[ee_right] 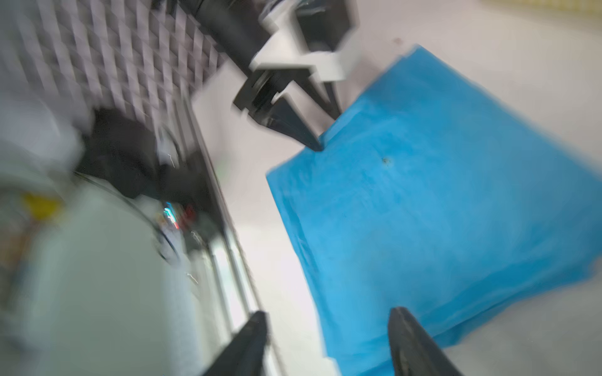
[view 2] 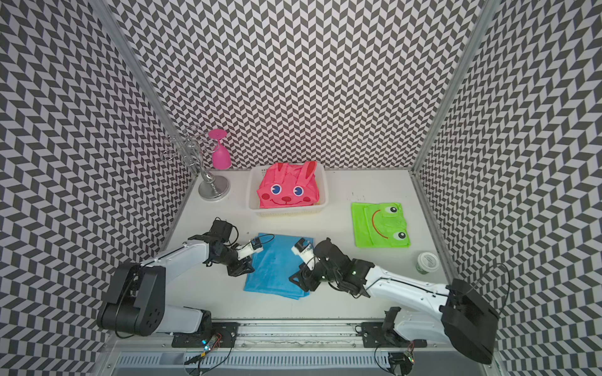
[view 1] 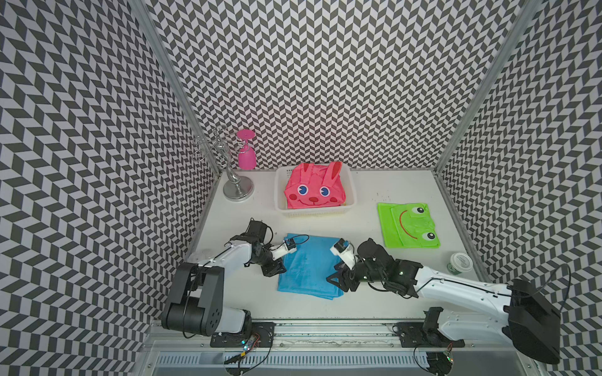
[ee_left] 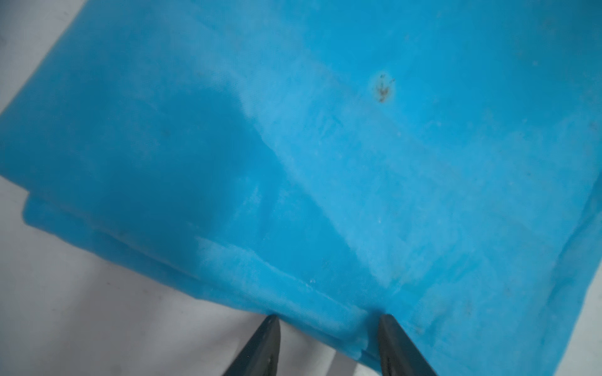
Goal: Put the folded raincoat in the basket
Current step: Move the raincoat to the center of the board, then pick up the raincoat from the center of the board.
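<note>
Top views, blue raincoat: you have the blue raincoat [view 1: 309, 265] folded flat on the white surface [view 1: 374, 299], between the two arms in both top views.
Top views, basket: the white basket [view 1: 279, 192] stands behind it toward the back wall, apart from it, and holds a pink rabbit raincoat [view 1: 312, 192] (the blue one lies outside it).
Top views, left end effector: your left end effector [view 1: 277, 269] sits at the blue raincoat's left edge.
Top views, right end effector: your right end effector [view 1: 337, 282] is over its right edge, toward the front.
Top views, other things: a green frog raincoat [view 1: 407, 224] lies flat to the right, and a lidded cup [view 1: 459, 263] stands in front of it.
Left wrist, left end effector: the left end effector [ee_left: 329, 322] has its jaws partly spread, with the folded edge of the blue raincoat [ee_left: 358, 162] between them; you cannot tell that they press it.
Right wrist, right end effector: this view is blurred, yet the right end effector [ee_right: 329, 317] clearly has its jaws wide, one finger over the bare surface [ee_right: 488, 48] and one over the blue raincoat [ee_right: 439, 195], nothing gripped.
Right wrist, left end effector: its fingertips [ee_right: 314, 146] touch the raincoat's far edge.
</note>
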You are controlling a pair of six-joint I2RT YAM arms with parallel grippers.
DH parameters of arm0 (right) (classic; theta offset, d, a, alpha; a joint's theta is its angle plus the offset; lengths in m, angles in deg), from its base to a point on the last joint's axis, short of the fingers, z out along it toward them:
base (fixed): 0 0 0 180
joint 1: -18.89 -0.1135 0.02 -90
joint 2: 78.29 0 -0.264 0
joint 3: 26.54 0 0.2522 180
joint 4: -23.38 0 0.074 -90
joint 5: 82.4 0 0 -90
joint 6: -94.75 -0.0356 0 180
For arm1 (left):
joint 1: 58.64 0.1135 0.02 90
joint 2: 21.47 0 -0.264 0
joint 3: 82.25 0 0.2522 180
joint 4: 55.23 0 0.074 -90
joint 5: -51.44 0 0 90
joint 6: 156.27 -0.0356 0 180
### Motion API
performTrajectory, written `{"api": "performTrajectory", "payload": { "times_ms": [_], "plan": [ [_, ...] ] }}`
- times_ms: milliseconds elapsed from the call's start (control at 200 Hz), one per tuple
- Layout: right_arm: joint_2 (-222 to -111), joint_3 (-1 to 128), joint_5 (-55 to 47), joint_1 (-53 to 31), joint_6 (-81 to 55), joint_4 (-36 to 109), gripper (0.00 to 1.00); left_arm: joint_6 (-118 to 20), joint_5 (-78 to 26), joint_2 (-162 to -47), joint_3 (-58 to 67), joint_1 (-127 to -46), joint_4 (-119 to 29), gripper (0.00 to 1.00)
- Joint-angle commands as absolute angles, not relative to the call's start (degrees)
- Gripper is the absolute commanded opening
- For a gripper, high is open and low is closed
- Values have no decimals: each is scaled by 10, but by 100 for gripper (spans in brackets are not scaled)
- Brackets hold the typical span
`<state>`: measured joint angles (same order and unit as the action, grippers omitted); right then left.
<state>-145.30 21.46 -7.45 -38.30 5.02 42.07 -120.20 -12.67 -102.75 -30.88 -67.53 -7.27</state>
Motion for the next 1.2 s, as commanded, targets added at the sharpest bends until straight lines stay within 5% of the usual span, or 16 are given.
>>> {"api": "performTrajectory", "payload": {
  "times_ms": [0,180,476,796,911,1062,1192],
  "plan": [
    [-1427,173,-4,-405,496,421,70,-1217,-114,-1024,-311,-670,-65,57],
    [-1443,152,94,-405,637,433,72,-1249,-84,-1007,-314,-655,-48,67],
    [-1500,128,108,-407,749,407,73,-1460,29,-942,-303,-579,38,84],
    [-1565,126,89,-446,802,305,71,-1704,-39,-931,-367,-576,-15,89],
    [-1591,145,58,-454,809,328,62,-1761,-42,-932,-388,-581,-24,89],
    [-1599,147,32,-457,809,313,27,-1837,-58,-933,-411,-584,-38,86],
    [-1561,134,6,-456,779,273,13,-1859,-51,-934,-431,-585,-72,84]
  ]
}}
